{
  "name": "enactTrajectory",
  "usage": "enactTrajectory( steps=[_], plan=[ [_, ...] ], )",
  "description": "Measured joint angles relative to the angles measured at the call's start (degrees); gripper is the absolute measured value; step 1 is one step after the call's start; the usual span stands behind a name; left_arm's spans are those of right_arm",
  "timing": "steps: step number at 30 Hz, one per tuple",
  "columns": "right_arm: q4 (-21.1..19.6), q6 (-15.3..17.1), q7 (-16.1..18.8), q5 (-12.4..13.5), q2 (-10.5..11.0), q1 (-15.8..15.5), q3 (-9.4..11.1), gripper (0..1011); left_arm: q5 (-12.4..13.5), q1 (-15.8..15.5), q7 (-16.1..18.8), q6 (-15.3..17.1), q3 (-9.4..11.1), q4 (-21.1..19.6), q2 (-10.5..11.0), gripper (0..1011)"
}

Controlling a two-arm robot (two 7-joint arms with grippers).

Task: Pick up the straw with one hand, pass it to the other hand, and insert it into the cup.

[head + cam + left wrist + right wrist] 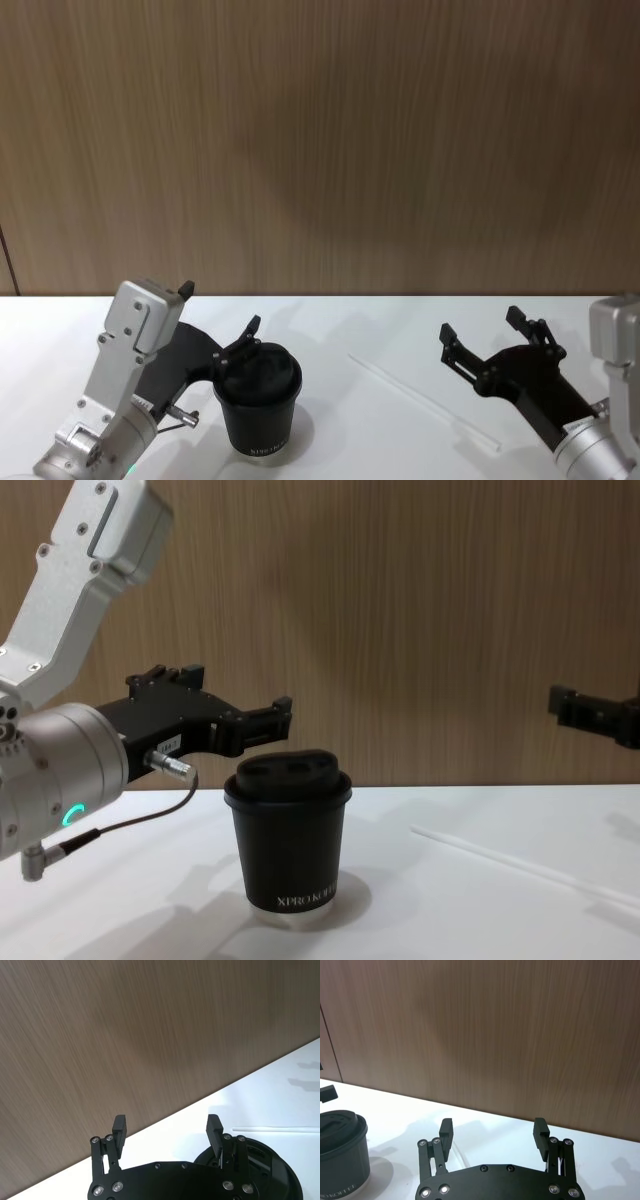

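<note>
The white straw (425, 400) lies flat on the white table (380, 330), slanting from behind the cup toward the front right. The black lidded cup (258, 400) stands upright at the front left. My left gripper (218, 310) hovers open just behind and left of the cup's lid, one finger close over the lid's rim, nothing held. My right gripper (482, 327) hangs open above the table at the right, just behind the straw's near end, empty. From the chest, the cup (290, 850) and the straw (510, 862) stand apart.
A brown wood-grain wall (320, 140) rises close behind the table's back edge. A thin dark cable (130, 820) loops from my left wrist down beside the cup. Bare tabletop lies between the cup and the straw.
</note>
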Motion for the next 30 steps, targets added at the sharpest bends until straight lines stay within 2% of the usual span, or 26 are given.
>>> enactTrajectory(
  steps=[9, 14, 21, 30],
  plan=[
    [3.92, 3.15, 5.86, 2.34, 2.94, 4.7, 0.95, 1001, 0.0, 0.0, 0.0, 0.0, 0.0, 0.0, 0.0, 1003],
    [8.03, 4.16, 11.38, 3.78, 5.48, 8.54, 1.04, 1001, 0.0, 0.0, 0.0, 0.0, 0.0, 0.0, 0.0, 1003],
    [15.62, 4.18, 20.34, 5.09, 9.19, 14.68, -0.18, 1001, 0.0, 0.0, 0.0, 0.0, 0.0, 0.0, 0.0, 1003],
    [23.06, 3.52, 29.34, 5.54, 12.5, 20.08, -2.49, 1001, 0.0, 0.0, 0.0, 0.0, 0.0, 0.0, 0.0, 1003]
  ],
)
